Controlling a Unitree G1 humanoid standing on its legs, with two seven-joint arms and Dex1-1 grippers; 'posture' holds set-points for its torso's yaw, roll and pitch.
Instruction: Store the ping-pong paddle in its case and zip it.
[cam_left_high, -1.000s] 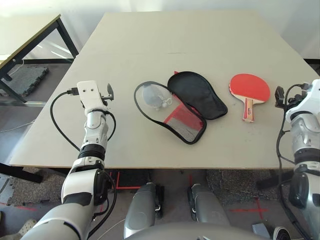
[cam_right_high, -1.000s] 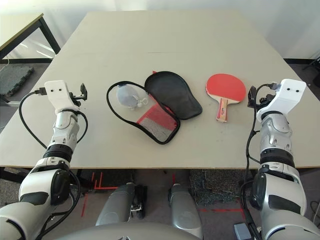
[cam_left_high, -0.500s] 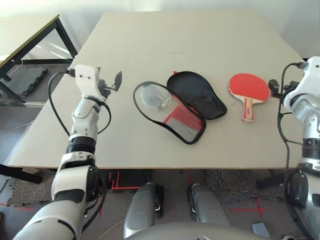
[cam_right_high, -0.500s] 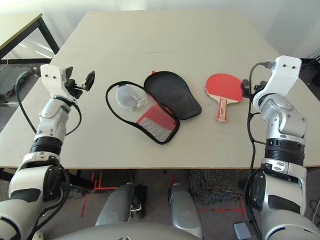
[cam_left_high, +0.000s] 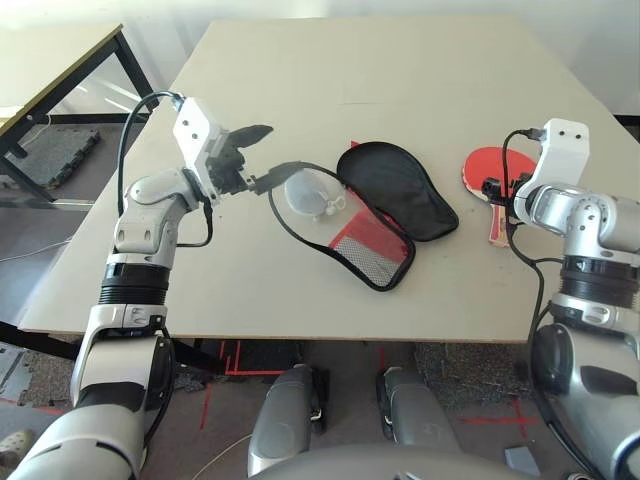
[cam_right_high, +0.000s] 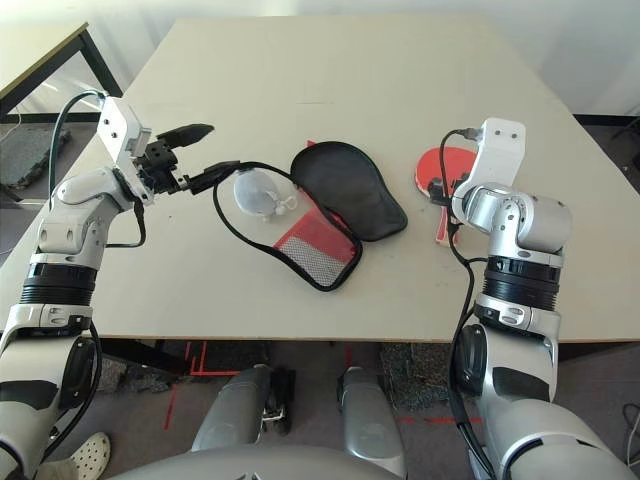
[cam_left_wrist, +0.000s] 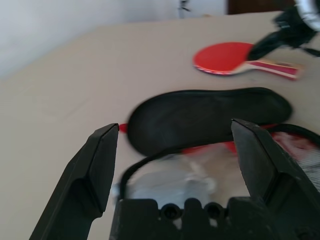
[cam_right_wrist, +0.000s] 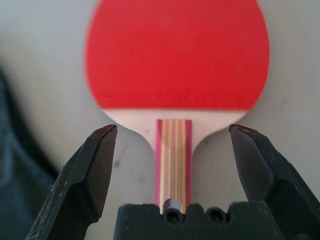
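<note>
Across the pale table (cam_left_high: 420, 60), plenty of bare board lies open toward the far edge and along the near edge in front of the case (cam_left_high: 360, 215). Left of the table stands a second, dark-framed table (cam_left_high: 60, 75), with grey floor showing between the two.

Mid-table, the case lies unzipped and flat: its black-lined flap (cam_left_high: 395, 188) is folded out to the right, the zipper edging loops round the left half, and the red mesh pocket sits at the near, narrow end. Inside the open half rests a small translucent whitish pouch (cam_left_high: 308, 194).

Well to the right of the case, apart from it, the ping-pong paddle (cam_right_wrist: 176, 55) lies red face up, handle toward the robot.

Left gripper (cam_left_high: 262, 156) hovers just beside the case's left rim, fingers spread wide, holding nothing. Right gripper (cam_right_wrist: 175, 165) hangs over the paddle's striped handle, fingers wide either side of it, nothing gripped.
</note>
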